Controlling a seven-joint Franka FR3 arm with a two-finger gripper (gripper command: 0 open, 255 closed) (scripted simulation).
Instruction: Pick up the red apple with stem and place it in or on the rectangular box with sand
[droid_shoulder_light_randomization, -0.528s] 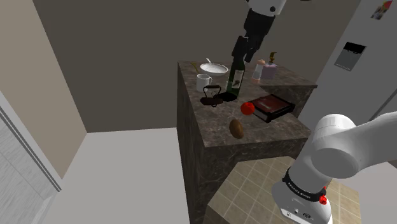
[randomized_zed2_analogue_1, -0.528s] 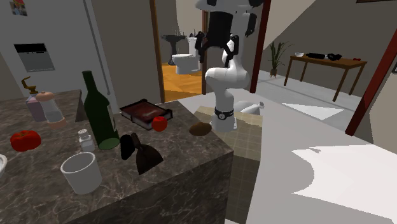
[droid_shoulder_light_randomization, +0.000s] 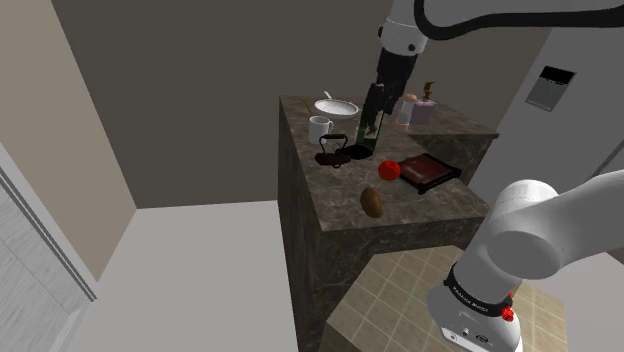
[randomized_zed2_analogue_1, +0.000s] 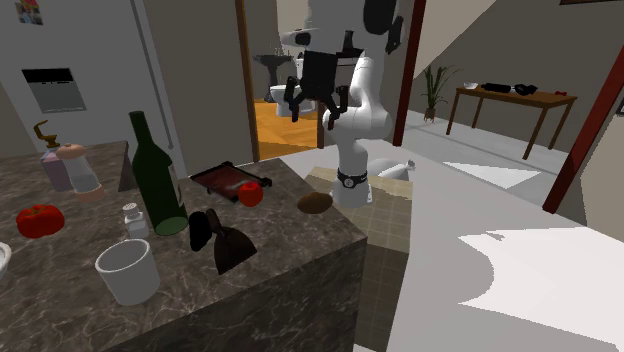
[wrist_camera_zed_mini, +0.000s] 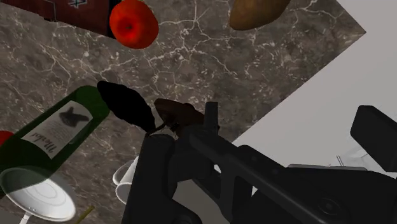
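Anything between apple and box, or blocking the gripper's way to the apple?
No. The apple sits right beside the box, nothing between them. The gripper hangs above the counter; the green bottle stands close to its way down but beside the apple, not over it, so likely clear, if tight.

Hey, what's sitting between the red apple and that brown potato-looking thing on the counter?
Nothing. The stretch of marbled counter between the apple and the brown oval thing is bare, as the wrist view shows.
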